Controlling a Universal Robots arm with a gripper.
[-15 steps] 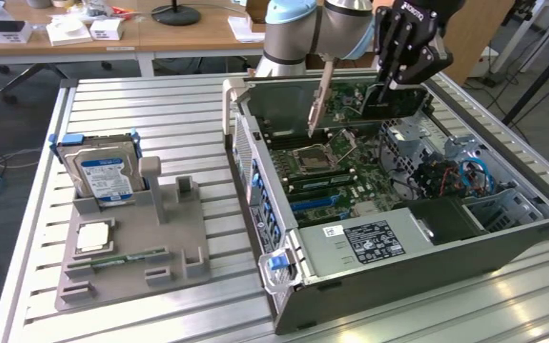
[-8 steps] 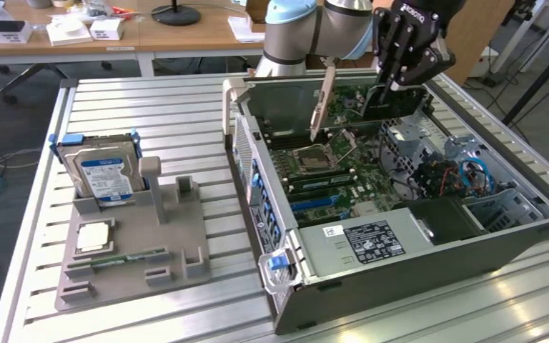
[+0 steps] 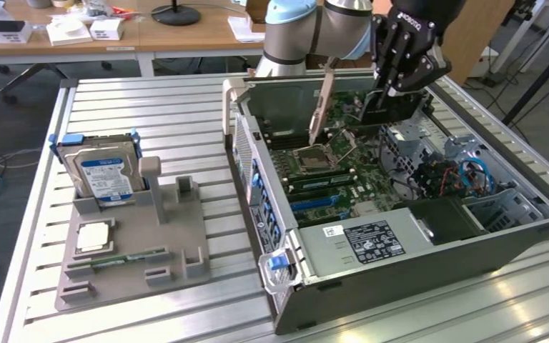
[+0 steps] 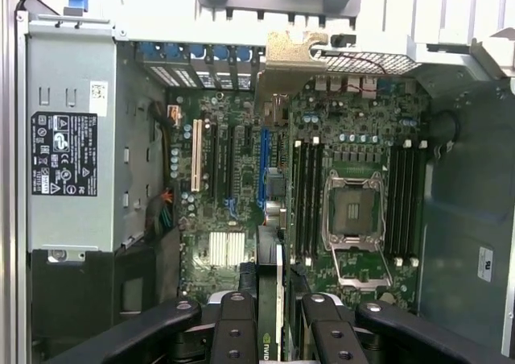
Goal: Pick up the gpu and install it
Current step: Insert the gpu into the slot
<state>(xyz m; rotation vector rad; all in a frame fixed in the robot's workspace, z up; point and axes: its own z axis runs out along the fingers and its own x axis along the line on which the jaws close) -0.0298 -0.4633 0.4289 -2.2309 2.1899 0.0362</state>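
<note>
My gripper (image 3: 391, 87) hangs over the far end of the open computer case (image 3: 427, 250) and is shut on the gpu (image 3: 394, 111), a dark card held on edge. The card's metal end bracket (image 3: 323, 100) hangs down above the motherboard (image 3: 342, 179). In the wrist view the gpu (image 4: 279, 287) runs edge-on between my black fingers (image 4: 237, 324), and its bracket (image 4: 294, 51) reaches toward the case's rear slot openings. It is above the board, roughly in line with the blue expansion slot (image 4: 263, 167). I cannot tell whether it touches the slot.
Inside the case are the grey power supply (image 3: 370, 239), the bare CPU socket (image 4: 352, 211), memory slots and blue cables (image 3: 470, 175). To the exterior view's left, a grey fixture (image 3: 131, 275) holds a hard drive (image 3: 103, 171), a chip (image 3: 94, 236) and a green memory stick (image 3: 117, 261).
</note>
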